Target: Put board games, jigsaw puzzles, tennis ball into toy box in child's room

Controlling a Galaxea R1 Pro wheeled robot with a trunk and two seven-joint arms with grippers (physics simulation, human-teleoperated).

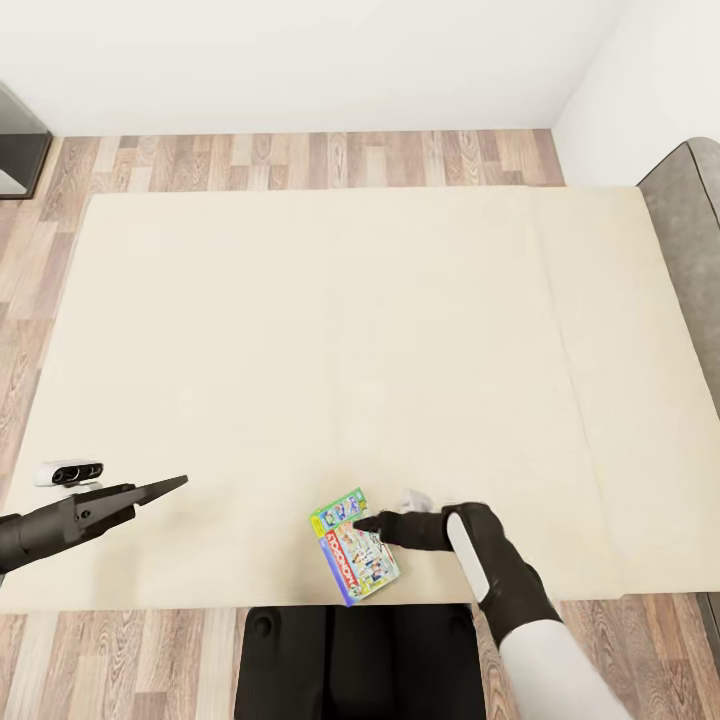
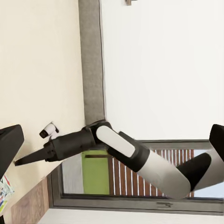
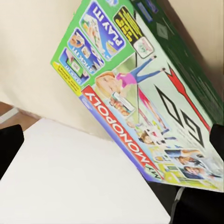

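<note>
One board game lies near the front edge of the bed (image 1: 330, 330): a white-green one with a red strip (image 1: 362, 566). My right gripper (image 1: 363, 522) reaches in from the right, its tip over the game. In the right wrist view the red-strip lid (image 3: 140, 116) lies close between spread fingers (image 3: 10, 147), with a gap on one side, so this gripper is open. My left gripper (image 1: 178, 484) hovers open over bare mattress, well left of the game. The left wrist view catches the right gripper (image 2: 19, 162) and a game corner (image 2: 3, 193).
Wood-plank floor (image 1: 300, 160) surrounds the bed. The dark grey headboard (image 1: 690, 220) runs along the right and appears again as a headboard strip (image 2: 91, 60). A dark cabinet corner (image 1: 18, 140) sits at the far left. My black base (image 1: 350, 660) stands against the bed's front edge.
</note>
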